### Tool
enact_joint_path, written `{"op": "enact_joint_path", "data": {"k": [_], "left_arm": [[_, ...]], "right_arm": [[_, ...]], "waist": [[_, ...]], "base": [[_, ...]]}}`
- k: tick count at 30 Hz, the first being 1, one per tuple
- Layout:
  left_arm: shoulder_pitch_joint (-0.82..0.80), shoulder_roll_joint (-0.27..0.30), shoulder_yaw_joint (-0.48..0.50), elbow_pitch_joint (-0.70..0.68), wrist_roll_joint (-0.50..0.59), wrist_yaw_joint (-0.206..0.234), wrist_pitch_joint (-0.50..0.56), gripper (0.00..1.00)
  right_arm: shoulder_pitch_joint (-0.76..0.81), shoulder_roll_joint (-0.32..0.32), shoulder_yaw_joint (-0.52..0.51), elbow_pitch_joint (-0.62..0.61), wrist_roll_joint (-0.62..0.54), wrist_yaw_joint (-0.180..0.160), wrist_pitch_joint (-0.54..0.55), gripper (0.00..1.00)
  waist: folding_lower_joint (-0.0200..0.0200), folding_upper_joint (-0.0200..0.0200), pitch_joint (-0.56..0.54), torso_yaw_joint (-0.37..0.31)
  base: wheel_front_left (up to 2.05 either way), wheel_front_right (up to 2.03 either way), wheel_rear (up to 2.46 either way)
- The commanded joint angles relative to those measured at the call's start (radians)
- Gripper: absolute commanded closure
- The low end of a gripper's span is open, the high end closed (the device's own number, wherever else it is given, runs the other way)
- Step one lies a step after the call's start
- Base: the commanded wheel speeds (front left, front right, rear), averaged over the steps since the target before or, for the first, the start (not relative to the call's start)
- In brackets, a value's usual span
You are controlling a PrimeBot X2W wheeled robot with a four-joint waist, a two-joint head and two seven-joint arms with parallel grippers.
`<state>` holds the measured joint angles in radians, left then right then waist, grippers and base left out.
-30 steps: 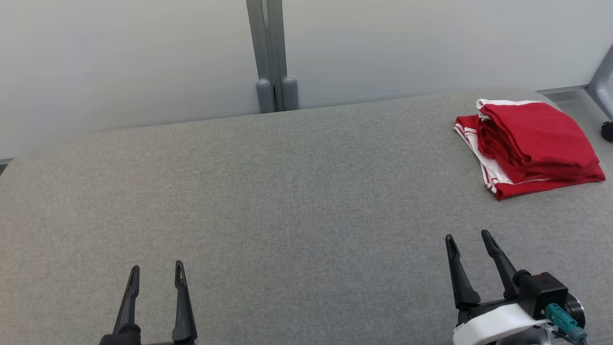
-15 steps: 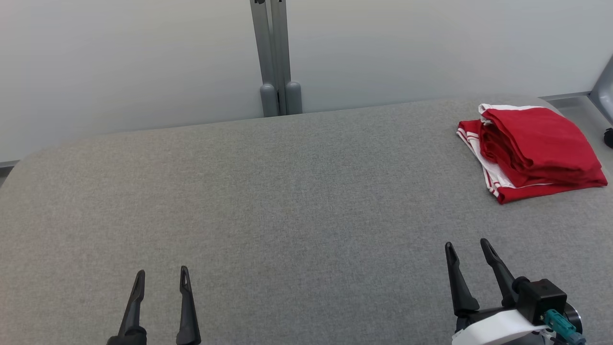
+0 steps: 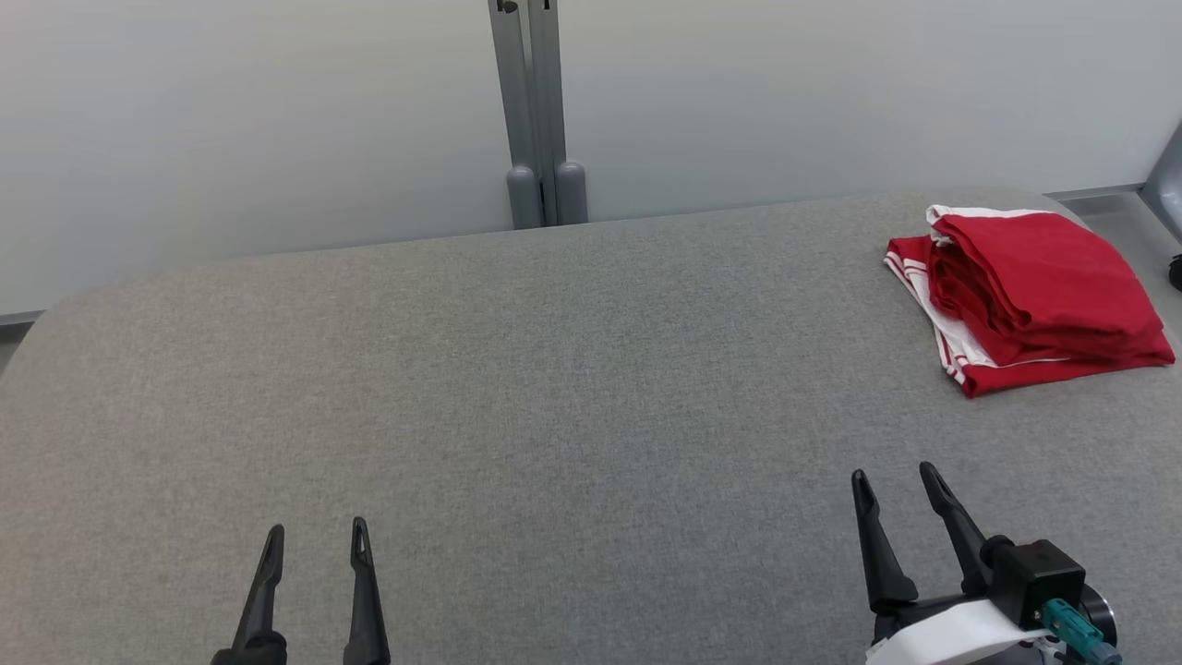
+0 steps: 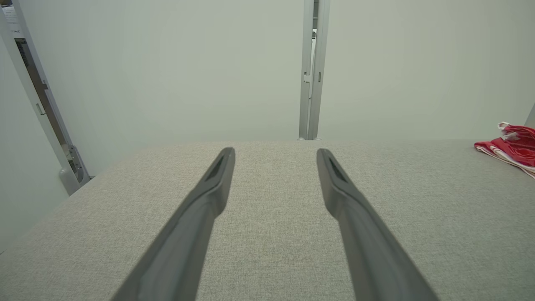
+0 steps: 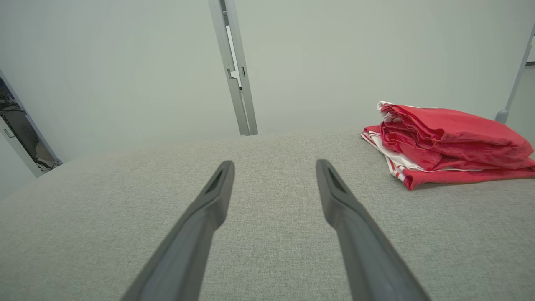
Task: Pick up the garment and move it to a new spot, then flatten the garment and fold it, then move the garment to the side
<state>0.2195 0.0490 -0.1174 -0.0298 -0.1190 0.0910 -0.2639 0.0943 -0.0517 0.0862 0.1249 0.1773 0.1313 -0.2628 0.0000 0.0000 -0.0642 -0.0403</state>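
A red garment [image 3: 1034, 296] with white striped trim lies folded in a thick stack at the far right of the grey fabric table [image 3: 554, 388]. It also shows in the right wrist view as the garment [image 5: 451, 144] ahead and to the right, and in the left wrist view as the garment [image 4: 512, 146] at the far right edge. My right gripper [image 3: 894, 482] stands open at the lower right, well short of the garment, with nothing between its fingers. Low on the left, my left gripper [image 3: 316, 538] is open and empty.
A pale wall with a grey upright post [image 3: 536, 111] runs behind the table's far edge. The table's rounded right corner lies just beyond the garment, with grey floor [image 3: 1122, 217] past it. A dark caster [image 3: 1175, 272] shows at the right edge.
The head view has shifted slightly, so the table and garment sit a little lower. Both grippers have barely moved and stay open.
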Motion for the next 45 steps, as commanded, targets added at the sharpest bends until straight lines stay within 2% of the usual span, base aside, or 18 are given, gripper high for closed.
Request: {"op": "enact_joint_path", "data": {"k": [1,2,5,20,45], "left_arm": [[0.013,0.003,0.004,0.001,0.005,-0.002,0.0,0.0],[0.0,0.0,0.0,0.001,-0.001,-0.002,0.0,1.0],[0.002,-0.001,-0.005,0.021,-0.009,-0.002,0.0,1.0],[-0.063,0.02,0.018,0.066,-0.33,-0.044,0.055,1.0],[-0.155,0.038,0.056,0.138,-0.732,-0.104,0.135,1.0]], "right_arm": [[0.009,0.0,0.003,-0.001,-0.001,-0.001,-0.002,0.0],[0.001,0.0,0.002,0.001,0.001,0.0,0.0,1.0],[0.009,0.001,0.003,0.021,0.009,0.0,0.002,1.0],[-0.035,-0.016,-0.015,0.038,0.316,0.0,0.059,1.0],[-0.091,-0.03,-0.05,0.062,0.698,0.0,0.141,1.0]], "waist": [[0.0,0.0,0.0,0.0],[0.0,0.0,0.0,0.0],[0.0,0.0,0.0,0.001],[0.0,0.0,0.008,0.005],[0.0,0.0,0.022,0.013]], "base": [[0.0,0.0,0.0],[0.0,0.0,0.0],[0.0,0.0,0.0],[0.0,0.0,0.0],[0.0,0.0,0.0]]}}
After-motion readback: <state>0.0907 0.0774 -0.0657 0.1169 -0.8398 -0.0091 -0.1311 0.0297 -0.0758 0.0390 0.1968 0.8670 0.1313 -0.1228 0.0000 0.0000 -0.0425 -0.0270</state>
